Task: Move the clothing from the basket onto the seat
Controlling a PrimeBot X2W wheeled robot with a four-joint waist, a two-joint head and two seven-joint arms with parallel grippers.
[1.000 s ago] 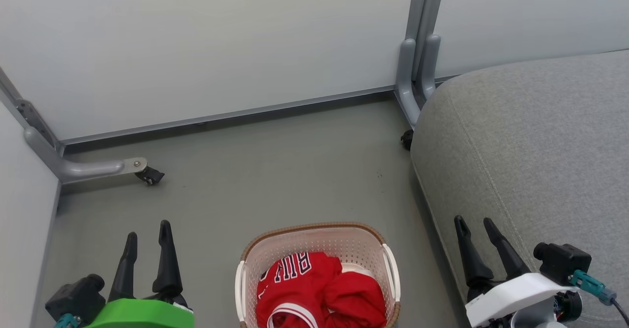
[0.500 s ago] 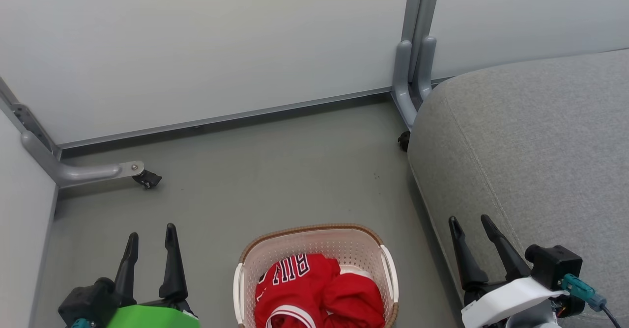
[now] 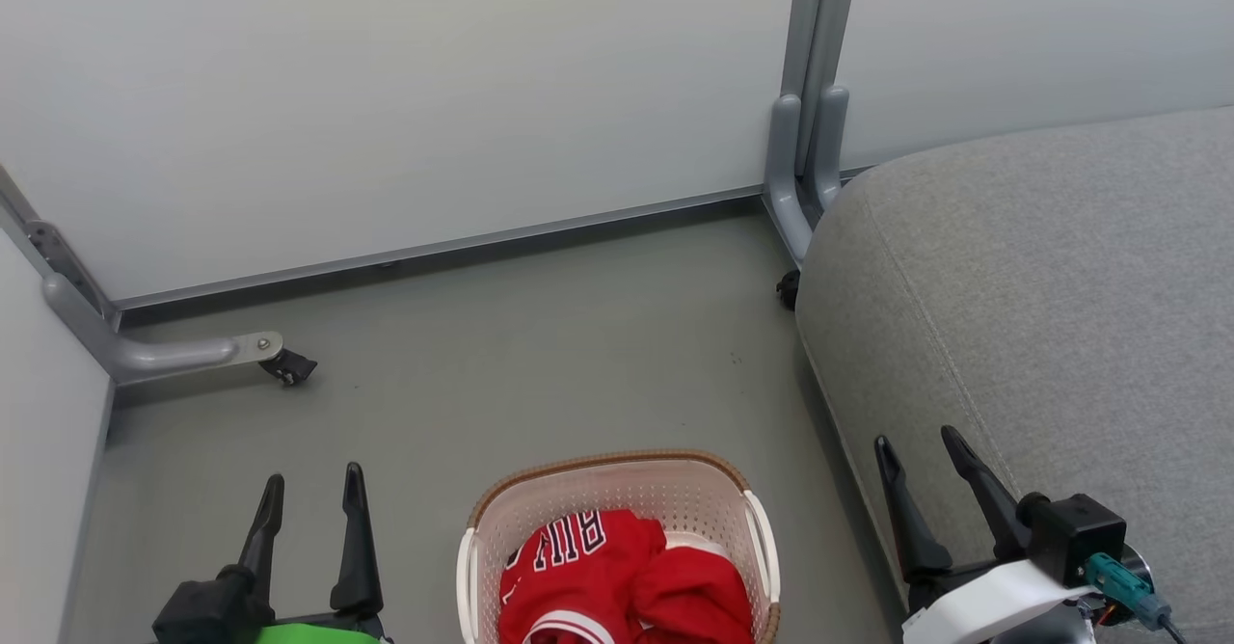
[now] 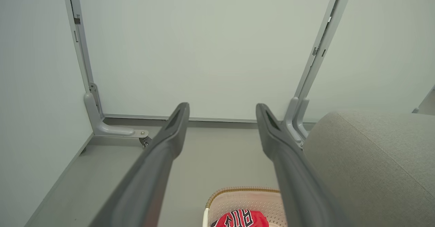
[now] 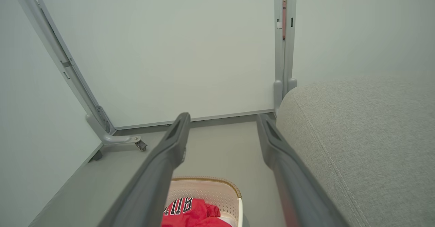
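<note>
Red clothing (image 3: 617,576) with dark lettering lies bunched in the cream basket (image 3: 492,533) on the floor at the bottom centre of the head view. The grey seat (image 3: 1051,287) fills the right side. My left gripper (image 3: 313,485) stands open to the left of the basket, above the floor, holding nothing. My right gripper (image 3: 916,446) is open over the seat's front edge, to the right of the basket. In the left wrist view the clothing (image 4: 241,218) and basket (image 4: 238,194) sit low between my fingers; the right wrist view shows the clothing (image 5: 193,213) in the basket (image 5: 210,186) beside the seat (image 5: 360,135).
Pale partition panels with grey posts (image 3: 810,94) close off the back and left. A grey foot with a caster (image 3: 284,364) juts onto the floor at the left, and another caster (image 3: 789,287) sits by the seat's corner. Grey floor (image 3: 540,345) lies beyond the basket.
The whole head view has shifted slightly, so the camera moved. Both grippers sit lower in the picture and less of the arms shows; both stay open. The clothing has not moved in the basket.
</note>
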